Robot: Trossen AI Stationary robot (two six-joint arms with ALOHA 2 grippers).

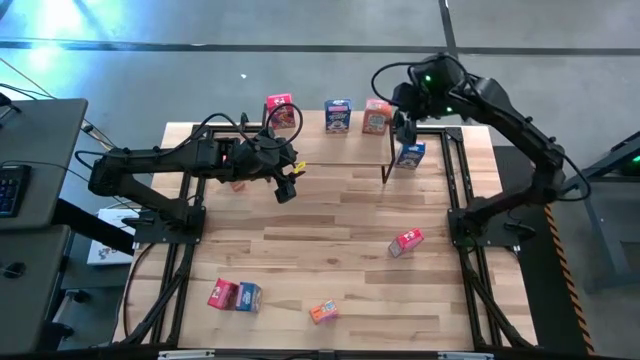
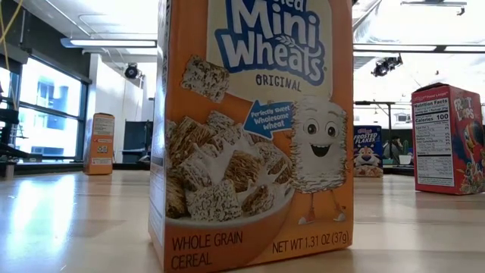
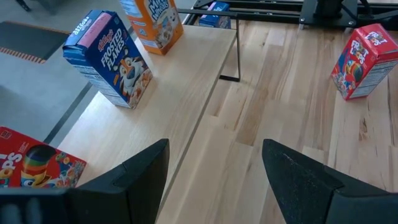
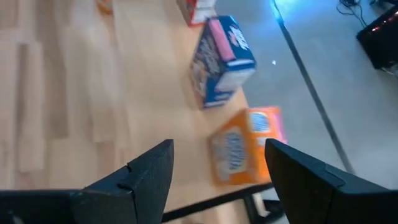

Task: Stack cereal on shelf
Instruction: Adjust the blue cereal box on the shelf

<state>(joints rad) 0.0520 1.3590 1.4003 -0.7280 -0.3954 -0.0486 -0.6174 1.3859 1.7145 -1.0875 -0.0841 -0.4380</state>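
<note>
**Three boxes on the shelf, both claws empty**

The shelf (image 1: 320, 140) stands along the far edge of the tabletop (image 1: 330, 250) and carries three cereal boxes in a row: a red box (image 1: 279, 105), a blue box (image 1: 338, 116) and an orange box (image 1: 376, 117). The left claw (image 1: 285, 180) hovers over the shelf's left end, its fingers spread apart and holding nothing. The right claw (image 1: 403, 125) hangs just beside the orange box, also spread wide and empty. Another blue box (image 1: 410, 155) stands on the tabletop near the shelf's right leg. A red box (image 1: 405, 242) lies mid-right. Near the front edge sit a red and blue pair (image 1: 234, 295) and a small orange box (image 1: 322, 312).
</note>
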